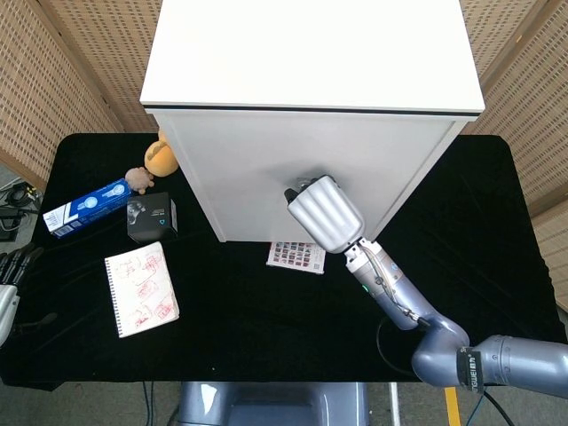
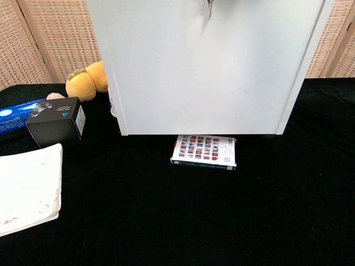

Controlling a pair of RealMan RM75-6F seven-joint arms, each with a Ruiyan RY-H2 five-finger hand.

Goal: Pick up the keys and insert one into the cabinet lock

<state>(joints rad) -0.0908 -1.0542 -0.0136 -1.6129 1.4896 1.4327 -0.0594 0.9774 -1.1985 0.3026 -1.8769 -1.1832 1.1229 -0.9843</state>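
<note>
The white cabinet [image 1: 312, 71] stands at the middle of the black table; its front [image 2: 211, 72] fills the upper middle of the chest view. My right hand [image 1: 324, 213] is raised against that front with its fingers curled, holding the keys. One key [image 2: 209, 8] dangles at the top edge of the chest view, close to the door. The lock is hidden behind the hand. At the far left edge of the head view my left hand [image 1: 11, 277] hovers above table height at the table's left edge with its fingers apart, holding nothing.
A patterned card box [image 2: 204, 151] lies at the foot of the cabinet. To the left are a black box [image 1: 152, 217], a blue box [image 1: 87, 206], a notebook [image 1: 141, 289] and a yellow plush toy [image 2: 87, 81].
</note>
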